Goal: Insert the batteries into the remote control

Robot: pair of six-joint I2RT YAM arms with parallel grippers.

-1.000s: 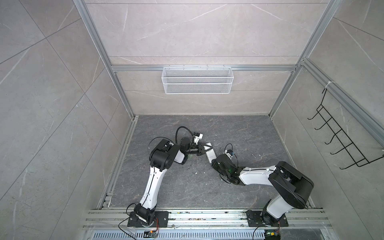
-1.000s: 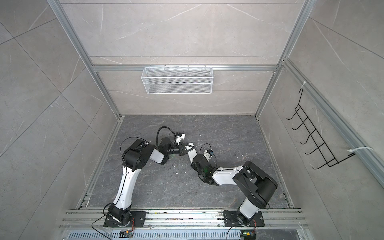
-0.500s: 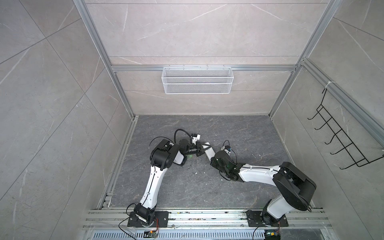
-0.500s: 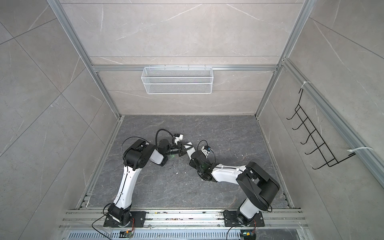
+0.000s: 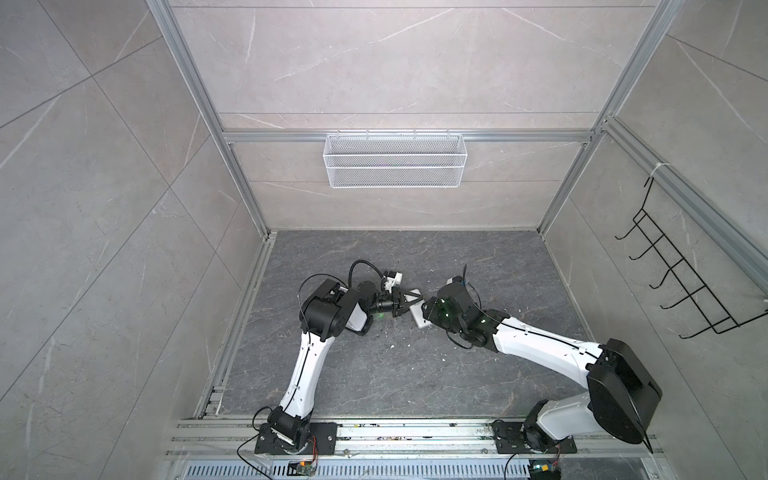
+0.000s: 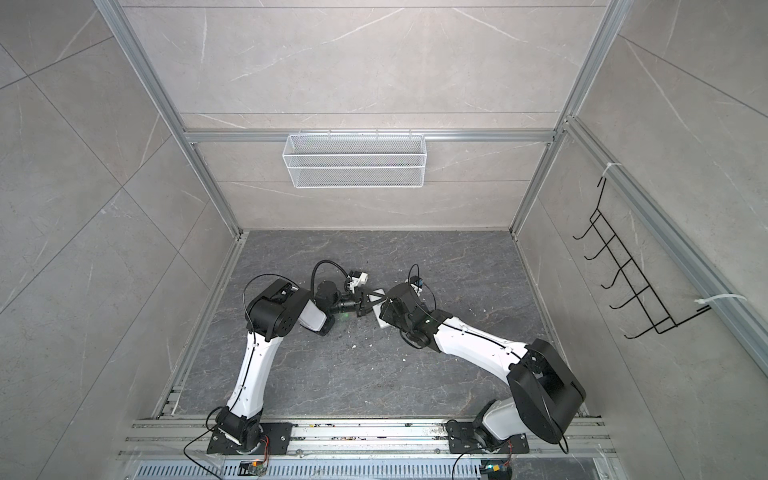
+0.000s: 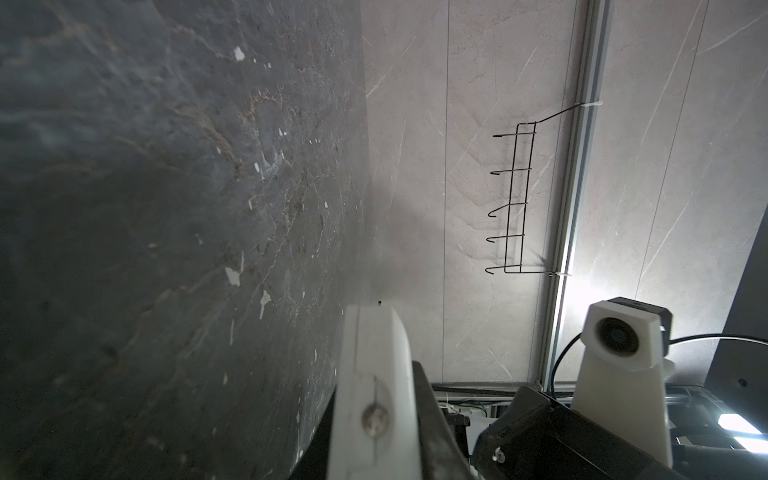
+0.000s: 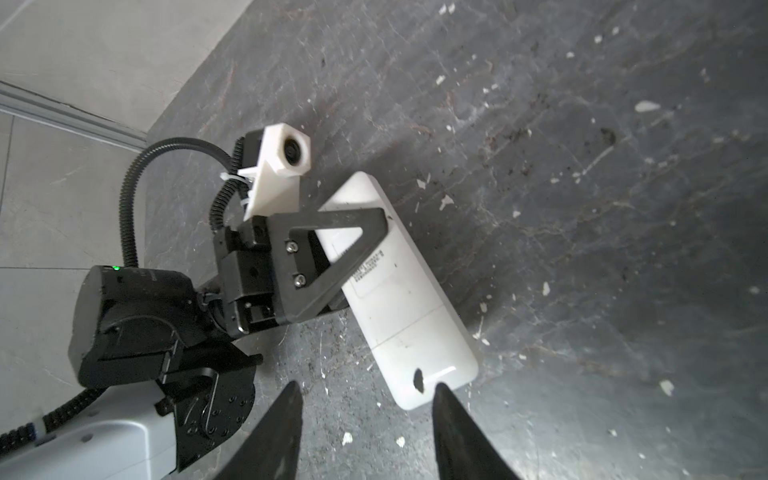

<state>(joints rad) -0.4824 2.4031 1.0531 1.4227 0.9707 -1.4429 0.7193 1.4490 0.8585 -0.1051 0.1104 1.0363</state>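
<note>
Your left tool (image 5: 409, 301) is pinching the remote control (image 8: 399, 299) across its thickness. In the right wrist view one black triangular finger (image 8: 332, 219) lies flat over the white back, and the other is hidden beneath the body. The remote lies back side up, slanting across the dark stone bench (image 8: 582, 249) near the middle in both top views, and the tool grips it from the long edge that faces the left arm. You can see a printed label (image 8: 370, 264) just beside that finger, a seam (image 8: 409, 326) crossing the back, and a small dark mark (image 8: 417, 378) at the end nearest the right arm. You cannot tell whether the remote rests on the bench or is held just above it. To the right, your right tool (image 8: 365, 388) stands spread at that end of the remote. One dark fingertip (image 8: 440, 392) overlaps the end edge and the other is apart from it; contact cannot be judged. White specks (image 8: 646, 106) lie scattered over the bench. On the right wall hangs a black wire hook rack (image 5: 690, 282).
</note>
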